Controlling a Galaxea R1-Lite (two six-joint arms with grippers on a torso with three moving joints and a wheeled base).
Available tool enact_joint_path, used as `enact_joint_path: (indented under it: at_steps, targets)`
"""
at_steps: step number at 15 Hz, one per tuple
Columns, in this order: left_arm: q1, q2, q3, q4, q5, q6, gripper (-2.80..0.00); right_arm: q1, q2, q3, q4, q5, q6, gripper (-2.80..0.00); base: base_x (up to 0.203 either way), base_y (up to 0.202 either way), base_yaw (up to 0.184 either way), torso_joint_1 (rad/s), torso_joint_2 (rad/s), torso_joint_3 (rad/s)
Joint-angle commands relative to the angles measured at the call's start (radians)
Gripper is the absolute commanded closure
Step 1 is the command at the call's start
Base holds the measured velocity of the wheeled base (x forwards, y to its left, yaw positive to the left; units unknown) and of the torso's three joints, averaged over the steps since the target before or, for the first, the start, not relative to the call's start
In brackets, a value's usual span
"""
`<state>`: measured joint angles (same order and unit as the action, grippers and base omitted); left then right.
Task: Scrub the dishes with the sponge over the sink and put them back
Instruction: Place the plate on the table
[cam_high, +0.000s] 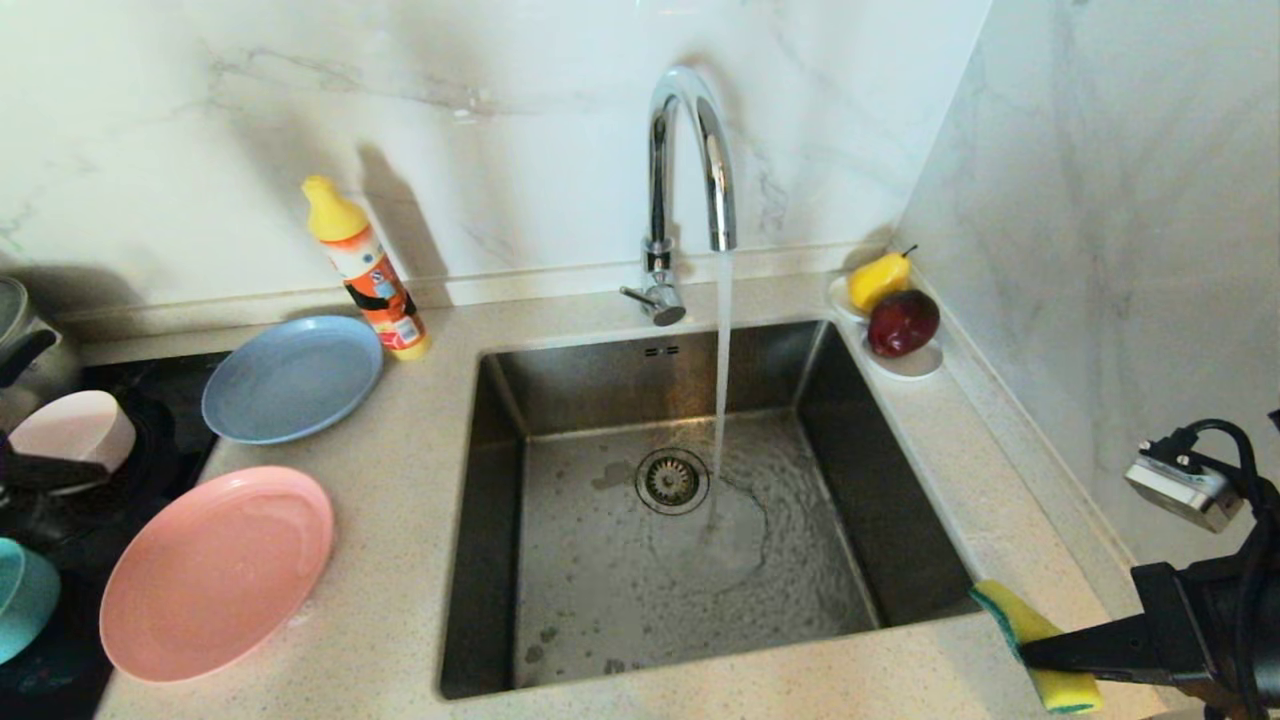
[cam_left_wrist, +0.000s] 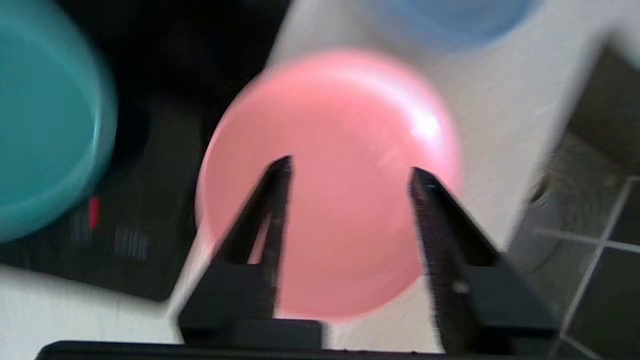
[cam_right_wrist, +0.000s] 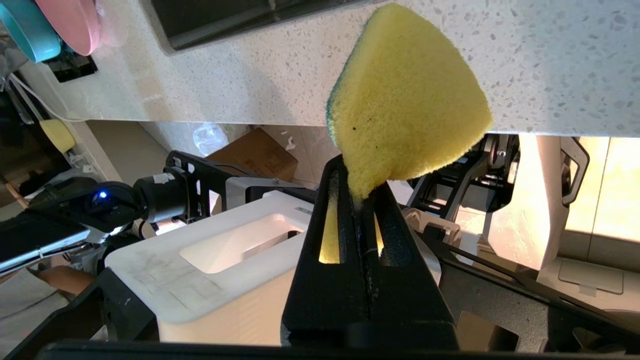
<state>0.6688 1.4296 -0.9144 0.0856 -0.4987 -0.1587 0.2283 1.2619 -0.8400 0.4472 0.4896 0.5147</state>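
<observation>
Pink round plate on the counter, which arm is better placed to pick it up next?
Left. The left gripper hangs open over the pink round plate; the right gripper is shut on the yellow sponge.

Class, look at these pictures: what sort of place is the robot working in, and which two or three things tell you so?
Most likely a home kitchen. A steel sink is set into a speckled countertop, a chrome gooseneck faucet runs water into it, and a pink plate lies beside the sink.
</observation>
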Motion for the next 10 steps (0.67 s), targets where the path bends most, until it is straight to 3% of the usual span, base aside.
enact_joint_path:
  at_steps: [1,3,5,7,10]
  targets:
    - [-0.101,-0.03,-0.088,-0.038,-0.025,0.014,0.0,0.0,-0.009,0.001,0.004,0.001,0.004,0.0,0.0,0.0,0.0,0.0,0.0,0.0]
    - [-0.221,-0.029,-0.105,-0.176,-0.033,0.08,0.0,0.0,-0.016,0.002,0.004,0.001,0.004,0.0,0.0,0.0,0.0,0.0,0.0,0.0]
    - [-0.339,-0.044,-0.089,-0.313,0.008,0.148,0.0,0.0,-0.015,0.002,0.004,0.0,0.004,0.0,0.0,0.0,0.0,0.0,0.0,0.0]
    - [-0.405,-0.149,-0.036,-0.375,0.059,0.166,0.0,0.0,-0.008,0.003,0.002,0.0,0.004,0.0,0.0,0.0,0.0,0.0,0.0,0.0]
    - [-0.466,-0.42,0.098,-0.398,0.081,0.187,0.0,0.0,-0.007,-0.008,0.002,0.003,0.004,0.0,0.0,0.0,0.0,0.0,0.0,0.0]
